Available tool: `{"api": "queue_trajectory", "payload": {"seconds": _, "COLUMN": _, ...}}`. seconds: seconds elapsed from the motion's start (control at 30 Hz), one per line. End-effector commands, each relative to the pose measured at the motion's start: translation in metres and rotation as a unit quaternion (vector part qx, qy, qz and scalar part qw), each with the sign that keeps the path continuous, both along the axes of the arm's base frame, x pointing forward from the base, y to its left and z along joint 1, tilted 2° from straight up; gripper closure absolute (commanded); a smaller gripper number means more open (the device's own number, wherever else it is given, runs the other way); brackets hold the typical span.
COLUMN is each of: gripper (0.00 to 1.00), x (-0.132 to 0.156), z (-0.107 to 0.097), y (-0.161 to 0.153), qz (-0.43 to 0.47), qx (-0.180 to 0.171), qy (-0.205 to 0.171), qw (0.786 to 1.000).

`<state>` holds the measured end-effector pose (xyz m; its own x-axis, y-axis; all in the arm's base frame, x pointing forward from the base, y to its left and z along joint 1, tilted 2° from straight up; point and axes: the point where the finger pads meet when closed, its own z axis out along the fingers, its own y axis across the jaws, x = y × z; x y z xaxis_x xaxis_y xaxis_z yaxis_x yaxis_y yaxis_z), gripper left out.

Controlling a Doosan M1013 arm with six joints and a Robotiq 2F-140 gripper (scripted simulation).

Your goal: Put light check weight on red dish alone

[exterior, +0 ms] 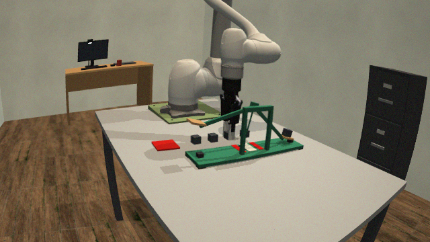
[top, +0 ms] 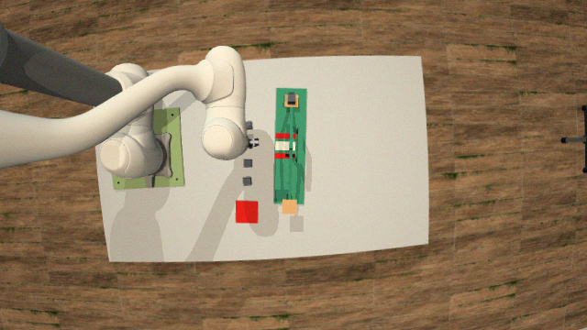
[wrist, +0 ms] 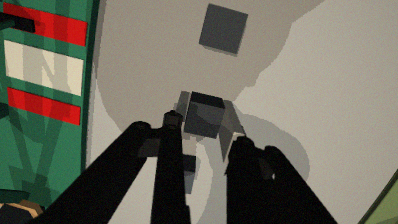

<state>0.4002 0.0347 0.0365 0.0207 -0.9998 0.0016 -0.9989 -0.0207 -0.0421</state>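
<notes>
My gripper [top: 253,142] [exterior: 230,134] [wrist: 203,108] is slightly open, low down, its fingertips on either side of a dark weight [wrist: 204,119]. That weight is partly hidden behind a finger in the exterior view. Other dark weights [top: 248,163] [top: 248,181] [top: 249,125] stand in the same row on the table. The red dish [top: 247,212] [exterior: 165,145] lies flat and bare past the row's end. The green rocker balance [top: 299,183] [exterior: 215,159] tilts: one pan holds a weight [top: 291,98] [exterior: 287,132] and is down; the other pan [top: 289,207] [exterior: 196,122] is up and empty. Its pointer [wrist: 22,23] is over a red field.
The balance's posts [exterior: 242,132] and raised beam stand beside the gripper. The arm's green base plate [top: 179,151] [exterior: 161,112] is behind the row of weights. A desk with a monitor [exterior: 93,50] and a dark cabinet [exterior: 383,117] stand away from the table.
</notes>
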Motion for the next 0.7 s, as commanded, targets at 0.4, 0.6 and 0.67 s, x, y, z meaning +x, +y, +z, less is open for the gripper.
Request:
{"api": "queue_trajectory", "payload": {"seconds": 0.4, "gripper": 0.65, "x": 0.0, "z": 0.0, "y": 0.0, "qz": 0.0, "qx": 0.0, "qy": 0.0, "qw": 1.0}}
{"api": "queue_trajectory", "payload": {"seconds": 0.6, "gripper": 0.65, "x": 0.0, "z": 0.0, "y": 0.0, "qz": 0.0, "qx": 0.0, "qy": 0.0, "qw": 1.0}}
{"api": "queue_trajectory", "payload": {"seconds": 0.67, "gripper": 0.65, "x": -0.0001, "z": 0.0007, "y": 0.0, "qz": 0.0, "qx": 0.0, "qy": 0.0, "qw": 1.0}}
